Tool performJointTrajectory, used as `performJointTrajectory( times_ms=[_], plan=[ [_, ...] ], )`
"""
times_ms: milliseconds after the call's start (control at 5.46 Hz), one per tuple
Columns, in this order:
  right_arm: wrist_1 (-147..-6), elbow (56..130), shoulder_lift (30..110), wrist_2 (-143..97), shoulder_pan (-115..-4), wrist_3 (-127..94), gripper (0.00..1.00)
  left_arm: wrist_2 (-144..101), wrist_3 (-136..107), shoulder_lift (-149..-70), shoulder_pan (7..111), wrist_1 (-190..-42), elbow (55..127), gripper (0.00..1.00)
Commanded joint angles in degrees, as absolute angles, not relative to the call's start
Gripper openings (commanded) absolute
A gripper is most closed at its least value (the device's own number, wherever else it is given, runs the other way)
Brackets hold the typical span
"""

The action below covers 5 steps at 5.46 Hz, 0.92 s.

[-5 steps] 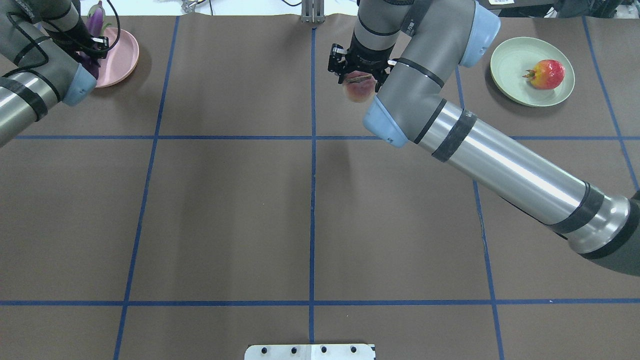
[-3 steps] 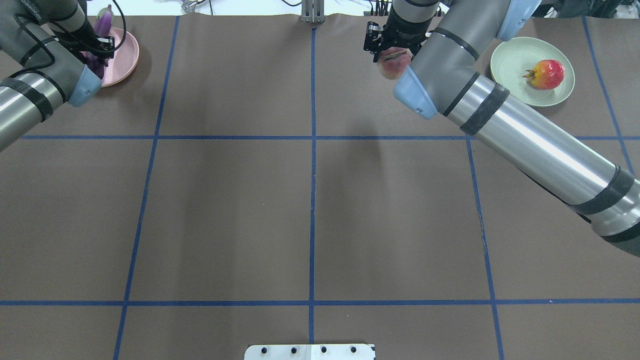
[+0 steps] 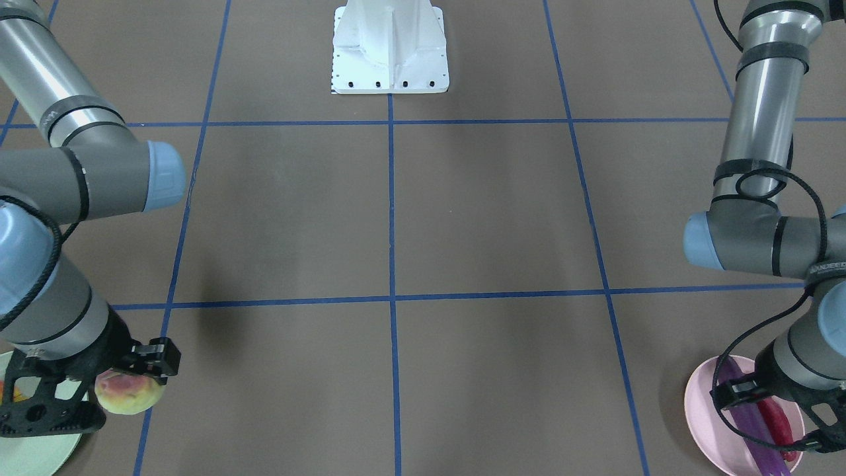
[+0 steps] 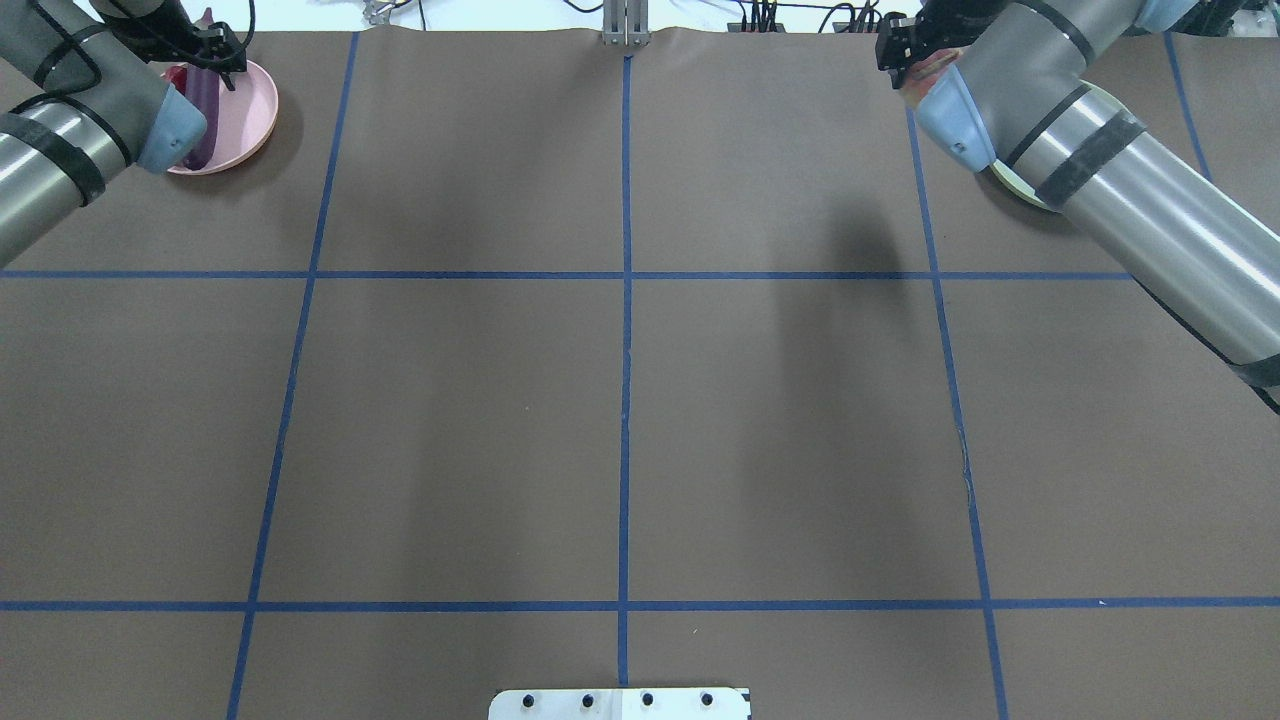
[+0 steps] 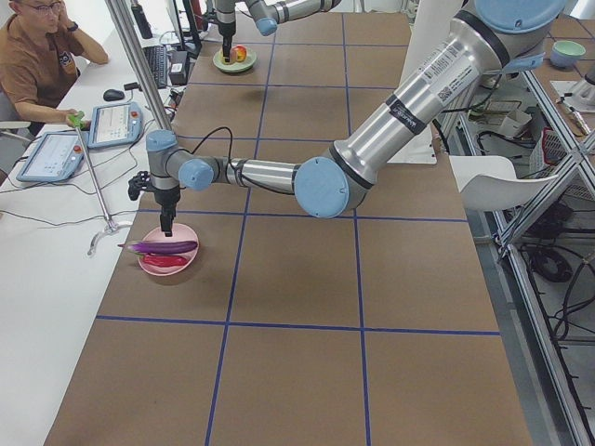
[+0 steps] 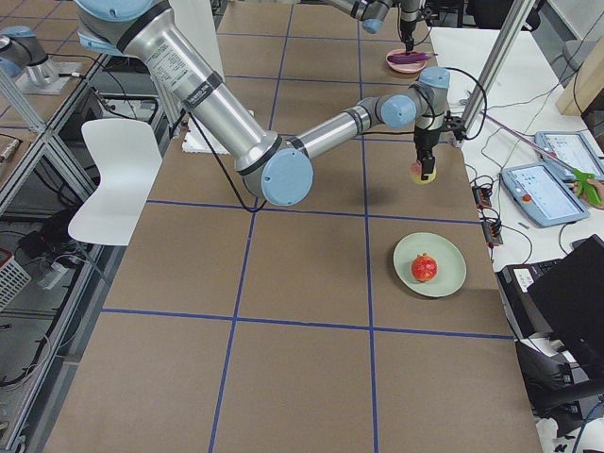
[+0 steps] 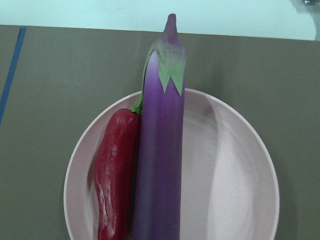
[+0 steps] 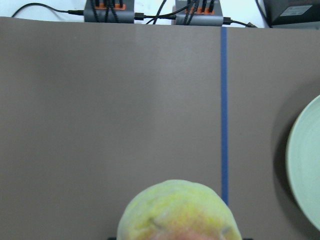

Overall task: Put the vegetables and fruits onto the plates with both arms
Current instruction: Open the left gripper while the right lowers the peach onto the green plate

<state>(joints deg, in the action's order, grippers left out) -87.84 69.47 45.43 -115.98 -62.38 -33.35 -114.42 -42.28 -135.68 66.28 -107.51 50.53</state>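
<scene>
The purple eggplant lies flat on the pink plate, with the red chili touching its side. My left gripper hangs just above them, open and empty; the eggplant lies free on the plate. My right gripper is shut on the peach and holds it above the table, beside the mint green plate, not over it. The pomegranate sits on that plate. In the overhead view my right arm hides most of the green plate.
The white base block stands at the robot's side of the table. Both plates are near the far edge, where cables run. An operator, tablets and a metal post stand beyond that edge.
My right arm has carried the peach to the right, up to the green plate's edge. My left gripper has laid the eggplant flat on the pink plate and let go.
</scene>
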Motion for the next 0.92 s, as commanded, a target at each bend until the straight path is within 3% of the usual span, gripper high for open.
performJointTrajectory(
  times_ms=[0,183,549,732],
  plan=[
    [-74.9,60.7,50.2,-114.9,-64.5,-27.7,0.00,-114.5,-42.3,-136.6,66.4,-103.5,53.8,1.00],
    [-69.6,55.3,50.2,-112.3,-64.3,-27.6,0.00,-114.5,-42.3,-136.6,66.5,-103.4,53.9,1.00],
    [-65.6,52.6,51.9,-110.4,-63.7,-27.5,0.00,-114.4,-42.3,-136.8,66.5,-103.4,54.1,1.00],
    [-65.7,53.8,51.9,-110.4,-63.2,-27.8,0.99,-114.5,-42.3,-136.8,66.6,-103.5,54.1,1.00]
  ],
)
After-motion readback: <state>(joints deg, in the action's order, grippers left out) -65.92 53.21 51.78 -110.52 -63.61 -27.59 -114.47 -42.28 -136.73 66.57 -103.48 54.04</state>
